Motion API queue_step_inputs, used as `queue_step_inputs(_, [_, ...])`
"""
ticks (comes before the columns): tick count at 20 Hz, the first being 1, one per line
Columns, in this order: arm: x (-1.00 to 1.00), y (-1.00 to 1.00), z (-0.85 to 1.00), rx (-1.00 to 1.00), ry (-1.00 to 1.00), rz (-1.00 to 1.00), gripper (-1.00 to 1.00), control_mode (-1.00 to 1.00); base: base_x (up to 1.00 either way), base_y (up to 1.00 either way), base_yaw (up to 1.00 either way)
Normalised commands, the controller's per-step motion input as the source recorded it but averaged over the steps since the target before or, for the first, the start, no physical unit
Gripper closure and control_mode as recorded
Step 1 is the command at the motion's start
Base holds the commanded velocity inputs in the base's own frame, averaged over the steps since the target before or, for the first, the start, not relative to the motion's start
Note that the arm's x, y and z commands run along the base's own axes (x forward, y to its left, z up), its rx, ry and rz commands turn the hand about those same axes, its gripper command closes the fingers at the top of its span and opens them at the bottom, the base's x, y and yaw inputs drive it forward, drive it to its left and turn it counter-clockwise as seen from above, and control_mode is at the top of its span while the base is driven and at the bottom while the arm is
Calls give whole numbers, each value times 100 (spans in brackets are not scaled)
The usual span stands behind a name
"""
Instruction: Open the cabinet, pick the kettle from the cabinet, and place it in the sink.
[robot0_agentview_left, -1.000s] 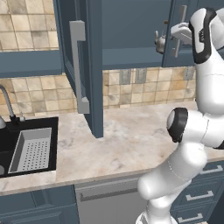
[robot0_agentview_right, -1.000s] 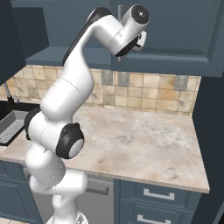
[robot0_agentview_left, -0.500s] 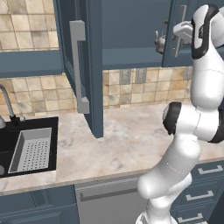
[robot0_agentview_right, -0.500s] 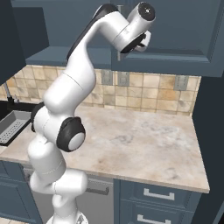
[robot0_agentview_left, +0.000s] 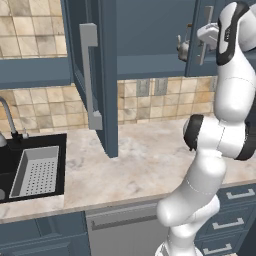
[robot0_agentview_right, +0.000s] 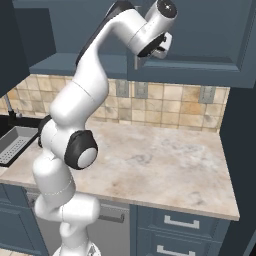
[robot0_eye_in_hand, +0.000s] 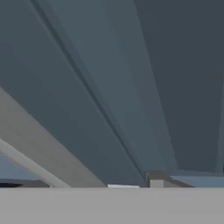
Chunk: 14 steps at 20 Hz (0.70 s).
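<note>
Since the earlier frame the arm has straightened a little, with the hand staying high at the cabinet (robot0_agentview_left: 145, 40). One kettle (robot0_agentview_left: 184, 47) sits on the cabinet shelf, just beside the gripper (robot0_agentview_left: 200, 37). I cannot tell the gap between the jaws or any grasp. One sink (robot0_agentview_left: 10, 167) lies below the cabinet, far left.

Kettle (robot0_agentview_left: 183, 46) apparently inside cabinet (robot0_agentview_left: 150, 30).
</note>
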Motion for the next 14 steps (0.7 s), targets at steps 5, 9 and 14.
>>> queue_step_inputs(5, [25,22,-11,-8,-12,-7,100,-100,0,0,0])
queue_step_inputs(9, [13,20,-14,-6,-20,-10,100,-100,0,0,0])
queue_step_inputs(14, [5,25,-13,-3,-24,-12,100,-100,0,0,0])
